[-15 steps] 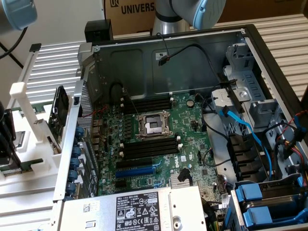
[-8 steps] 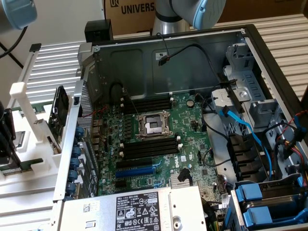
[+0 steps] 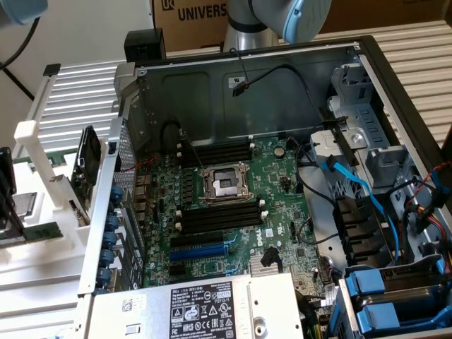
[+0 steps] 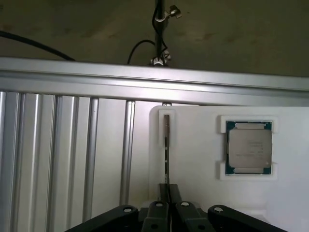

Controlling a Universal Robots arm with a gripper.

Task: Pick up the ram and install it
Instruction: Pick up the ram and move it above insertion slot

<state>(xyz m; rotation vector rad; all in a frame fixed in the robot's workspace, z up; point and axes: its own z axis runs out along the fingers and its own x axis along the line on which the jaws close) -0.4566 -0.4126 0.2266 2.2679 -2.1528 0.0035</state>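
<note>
Gripper (image 4: 166,200) looks pinched onto the near end of the ram (image 4: 166,145), which stands on edge in the white tray (image 4: 193,145), long axis 12 o'clock off the fingertips.

Soft, even light washes the white tray (image 3: 49,254) almost blank. Beside the tray, the computer case (image 3: 212,92) is dimmer inside, shaded along its far wall. Beyond the tray (image 4: 203,203), the metal rail (image 4: 145,82) carries a bright streak of glare. Against the tray my gripper (image 4: 166,188), pinching the ram (image 4: 166,140), is a black silhouette.
</note>
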